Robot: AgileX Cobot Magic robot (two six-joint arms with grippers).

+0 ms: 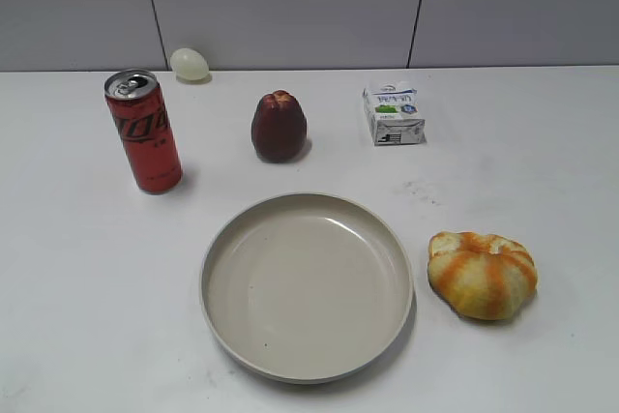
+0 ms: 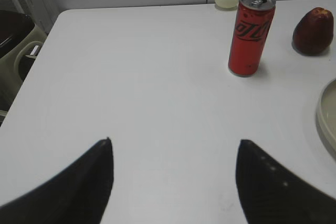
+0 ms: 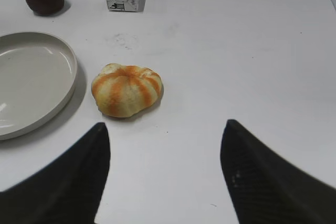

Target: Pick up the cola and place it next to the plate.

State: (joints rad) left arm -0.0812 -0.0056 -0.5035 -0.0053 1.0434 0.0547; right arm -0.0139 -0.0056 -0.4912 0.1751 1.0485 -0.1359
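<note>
**Reaching for the cola with both end effectors empty**

Starting at the left end effector (image 2: 174,153), we see its two dark fingers spread wide, holding nothing and touching nothing, with bare white surface (image 2: 131,77) between them. The right end effector (image 3: 165,137) is just as wide and just as empty.

Ahead and to the right of the left end effector, well apart from it, the cola (image 2: 251,34) stands upright. In the exterior view it sits at the back left, with the plate (image 1: 237,239) nearer the front and centre. A dark red fruit (image 1: 279,127) stands between the cola and a small milk carton (image 1: 394,113); a pale egg (image 1: 190,64) lies just behind the cola. A striped bun (image 3: 127,89) rests just beside the plate, in front of the right end effector.

We judge tipping the main risk: the cola is tall and slim, so a finger clipping it off-centre could knock it over. A high grip might also let it swing and land on the plate's rim.
</note>
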